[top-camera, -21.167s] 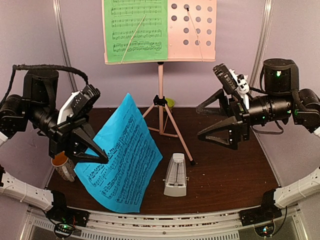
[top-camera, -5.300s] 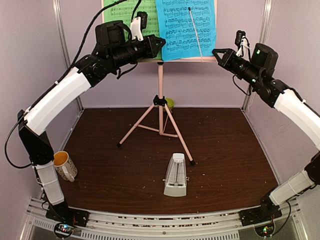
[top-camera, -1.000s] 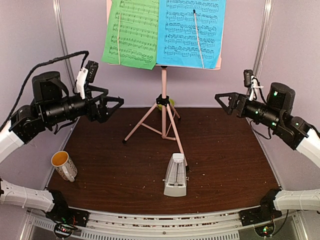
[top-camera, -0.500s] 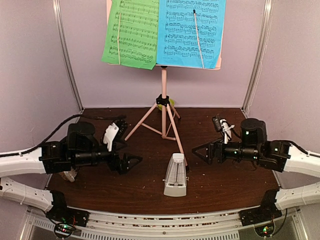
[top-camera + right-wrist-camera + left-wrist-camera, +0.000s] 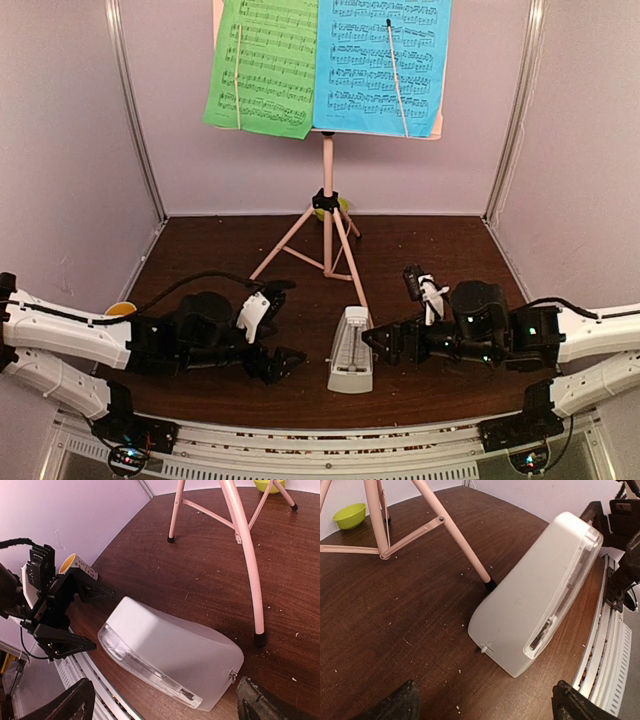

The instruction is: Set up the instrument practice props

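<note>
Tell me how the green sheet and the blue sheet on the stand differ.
The green sheet sits on the left, the blue sheet on the right. The blue sheet is wider than the green sheet. The green sheet hangs slightly askew; the blue sheet sits straighter. Both carry printed music and rest on the pink music stand.

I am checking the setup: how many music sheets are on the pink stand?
2 on the stand: the green sheet at left, the blue sheet at right. Others behind them would be hidden.
</note>
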`<action>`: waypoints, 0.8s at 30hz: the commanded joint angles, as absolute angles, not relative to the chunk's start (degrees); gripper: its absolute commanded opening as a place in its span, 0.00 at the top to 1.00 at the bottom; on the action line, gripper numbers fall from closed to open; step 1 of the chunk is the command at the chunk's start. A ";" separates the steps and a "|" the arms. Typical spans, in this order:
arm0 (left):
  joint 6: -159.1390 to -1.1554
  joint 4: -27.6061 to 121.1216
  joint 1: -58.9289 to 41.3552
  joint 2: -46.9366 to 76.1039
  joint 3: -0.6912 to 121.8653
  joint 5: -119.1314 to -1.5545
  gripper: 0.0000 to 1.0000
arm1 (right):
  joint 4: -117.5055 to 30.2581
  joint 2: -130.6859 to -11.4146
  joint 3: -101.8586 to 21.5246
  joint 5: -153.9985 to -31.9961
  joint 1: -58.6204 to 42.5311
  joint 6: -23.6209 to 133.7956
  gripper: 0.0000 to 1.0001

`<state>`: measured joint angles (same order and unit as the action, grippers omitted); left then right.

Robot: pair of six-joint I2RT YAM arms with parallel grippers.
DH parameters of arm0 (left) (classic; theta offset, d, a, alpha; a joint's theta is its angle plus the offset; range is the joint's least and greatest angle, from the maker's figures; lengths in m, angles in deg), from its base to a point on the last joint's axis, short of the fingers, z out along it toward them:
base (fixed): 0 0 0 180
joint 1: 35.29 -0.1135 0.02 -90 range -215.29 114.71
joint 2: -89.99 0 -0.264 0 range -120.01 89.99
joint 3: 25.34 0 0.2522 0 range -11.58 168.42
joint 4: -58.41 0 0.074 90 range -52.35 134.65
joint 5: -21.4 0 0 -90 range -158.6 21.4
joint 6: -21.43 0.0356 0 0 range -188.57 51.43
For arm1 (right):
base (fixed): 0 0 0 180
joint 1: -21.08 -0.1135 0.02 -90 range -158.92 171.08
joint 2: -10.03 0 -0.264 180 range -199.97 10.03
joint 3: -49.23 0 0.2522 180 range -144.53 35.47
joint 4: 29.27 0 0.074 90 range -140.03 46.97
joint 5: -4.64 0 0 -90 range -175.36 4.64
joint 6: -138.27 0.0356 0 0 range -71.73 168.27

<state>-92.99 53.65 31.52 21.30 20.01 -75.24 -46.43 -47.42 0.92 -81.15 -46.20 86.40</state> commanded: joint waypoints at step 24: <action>-99.48 54.97 31.51 37.12 11.36 -88.29 0.05 | -78.35 -83.47 -31.71 -34.97 -61.91 122.23 0.09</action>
